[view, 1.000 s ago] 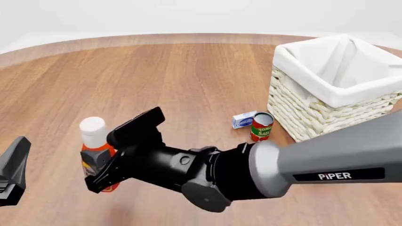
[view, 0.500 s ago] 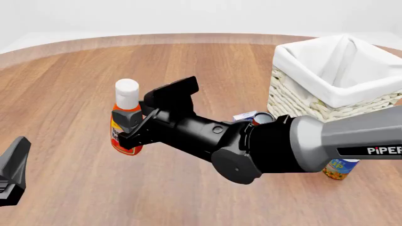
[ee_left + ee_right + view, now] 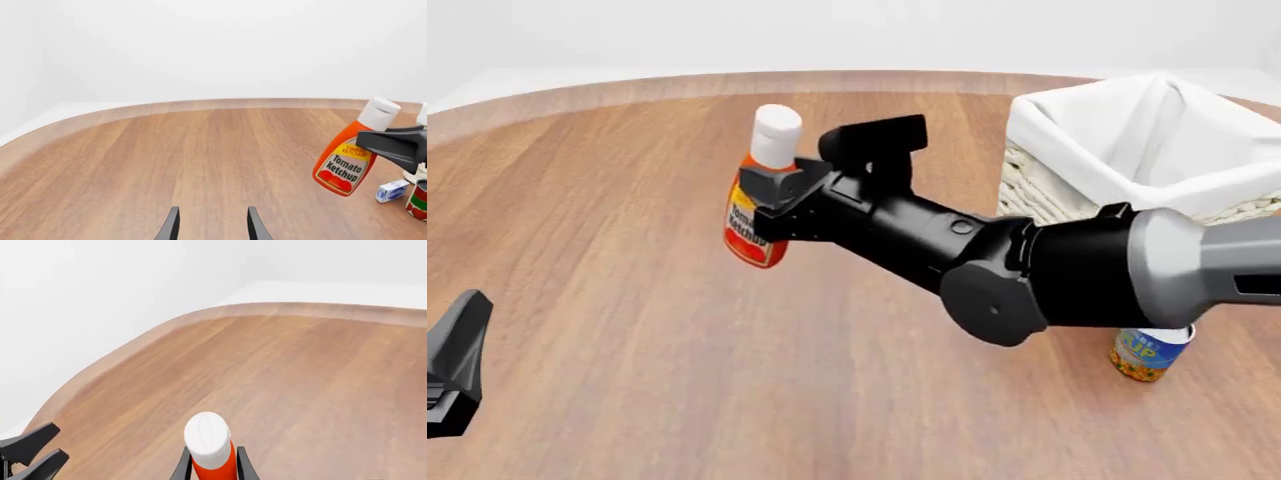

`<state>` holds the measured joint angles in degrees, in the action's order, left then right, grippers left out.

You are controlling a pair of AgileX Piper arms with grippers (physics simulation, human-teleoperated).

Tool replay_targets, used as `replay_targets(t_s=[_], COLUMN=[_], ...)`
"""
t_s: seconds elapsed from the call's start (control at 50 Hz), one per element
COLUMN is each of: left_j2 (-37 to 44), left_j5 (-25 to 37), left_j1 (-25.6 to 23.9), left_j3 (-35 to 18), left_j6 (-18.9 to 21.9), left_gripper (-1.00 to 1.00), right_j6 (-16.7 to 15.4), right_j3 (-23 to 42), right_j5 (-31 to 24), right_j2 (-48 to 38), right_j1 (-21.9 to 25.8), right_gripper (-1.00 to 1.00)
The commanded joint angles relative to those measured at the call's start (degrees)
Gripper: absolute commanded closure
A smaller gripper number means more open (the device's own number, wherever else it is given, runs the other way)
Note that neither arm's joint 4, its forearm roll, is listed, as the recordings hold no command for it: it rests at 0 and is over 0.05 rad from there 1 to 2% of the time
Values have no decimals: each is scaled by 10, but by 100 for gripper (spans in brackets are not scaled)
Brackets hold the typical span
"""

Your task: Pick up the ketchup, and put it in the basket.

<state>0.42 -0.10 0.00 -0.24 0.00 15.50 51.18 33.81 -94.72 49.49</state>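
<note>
Wooden counter (image 3: 627, 250) spreads under both arms. On the right gripper (image 3: 777, 205) the fingers (image 3: 242, 467) clamp the ketchup (image 3: 759, 190) at its orange body, holding it clear of the counter, tilted, white cap up. To its right stands the basket (image 3: 1148, 170), with a blue-and-orange can (image 3: 1148, 352) nearer the camera. Low at the left edge, the left gripper (image 3: 210, 227) has its fingers (image 3: 171, 226) parted and holds nothing.

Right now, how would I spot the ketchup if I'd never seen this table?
Start at the big white-lined wicker basket at the far right of the wooden table. Follow the black arm leftward from it to its right hand, which holds the ketchup in the air. It is the orange-red bottle with a tall white cap, unlike the short blue-and-orange can standing on the table.
</note>
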Motion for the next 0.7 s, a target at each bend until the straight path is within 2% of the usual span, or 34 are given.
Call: replay_targets(t_s=[0.02, 0.44, 0.7], left_j2=[0, 0, 0], left_j5=[0, 0, 0], left_j1=[0, 0, 0], left_j3=[0, 0, 0], left_j6=[0, 0, 0], left_gripper=[-100, -100, -100], right_j6=[3, -13, -5], right_j3=[-14, -47, -69], right_j5=[8, 15, 18], right_j2=[31, 102, 146], right_j1=[-38, -109, -160], right_gripper=[100, 100, 100])
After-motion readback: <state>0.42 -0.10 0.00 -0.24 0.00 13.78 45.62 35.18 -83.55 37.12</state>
